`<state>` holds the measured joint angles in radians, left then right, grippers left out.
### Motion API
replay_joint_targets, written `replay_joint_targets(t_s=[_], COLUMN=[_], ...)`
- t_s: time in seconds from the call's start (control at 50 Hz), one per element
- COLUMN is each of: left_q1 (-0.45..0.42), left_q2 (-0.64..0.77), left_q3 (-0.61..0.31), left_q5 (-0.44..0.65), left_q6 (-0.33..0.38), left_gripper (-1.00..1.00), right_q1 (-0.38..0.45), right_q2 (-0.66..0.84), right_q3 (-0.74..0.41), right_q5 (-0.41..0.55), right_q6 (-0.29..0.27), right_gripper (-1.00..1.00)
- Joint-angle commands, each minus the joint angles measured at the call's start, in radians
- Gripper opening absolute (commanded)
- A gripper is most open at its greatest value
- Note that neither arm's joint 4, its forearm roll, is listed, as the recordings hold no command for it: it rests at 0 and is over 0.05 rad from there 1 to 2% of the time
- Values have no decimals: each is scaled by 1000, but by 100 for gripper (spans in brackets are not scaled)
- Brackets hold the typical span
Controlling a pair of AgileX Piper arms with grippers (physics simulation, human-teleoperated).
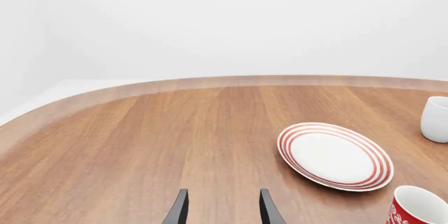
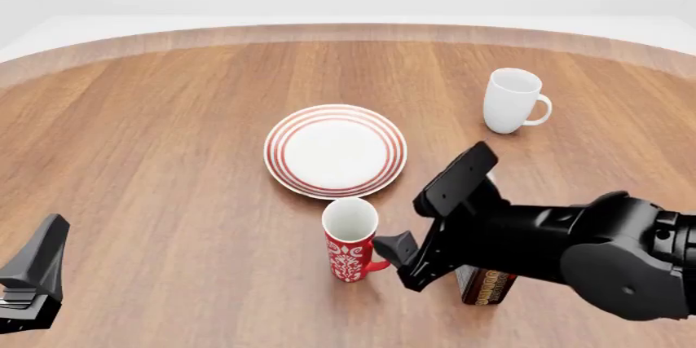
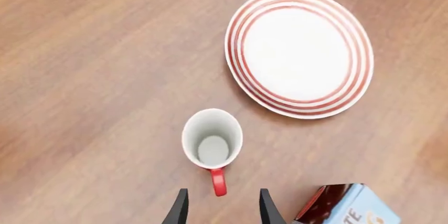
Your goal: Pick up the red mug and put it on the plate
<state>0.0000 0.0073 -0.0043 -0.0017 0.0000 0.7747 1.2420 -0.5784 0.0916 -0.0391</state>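
The red mug (image 2: 350, 242) stands upright on the table just in front of the plate (image 2: 335, 151), apart from it. From above, in the right wrist view, the red mug (image 3: 212, 139) shows its white inside, with its red handle (image 3: 219, 181) pointing toward my right gripper (image 3: 222, 208). That gripper is open, and the handle's end lies between its fingertips. In the front view my right gripper (image 2: 395, 248) sits low at the mug's right side. At the near left edge, far from both, my left gripper (image 1: 222, 211) is open and holds nothing.
A plain white mug (image 2: 513, 100) stands at the back right. A brown and blue carton (image 2: 486, 284) stands right beside the right arm, close to the red mug. The table's curved far edge (image 2: 348, 30) runs behind everything.
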Motion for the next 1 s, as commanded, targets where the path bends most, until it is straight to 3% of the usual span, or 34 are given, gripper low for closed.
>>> replay_joint_targets(t_s=[0.02,1.0], left_q1=[0,0], left_q2=[0,0], left_q3=[0,0], left_q5=[0,0], left_q6=[0,0], left_gripper=[100,100], right_q1=[2,9], right_q2=[33,191], right_q3=[13,53], right_q5=[-35,-191], right_q6=[18,70], right_gripper=[100,100])
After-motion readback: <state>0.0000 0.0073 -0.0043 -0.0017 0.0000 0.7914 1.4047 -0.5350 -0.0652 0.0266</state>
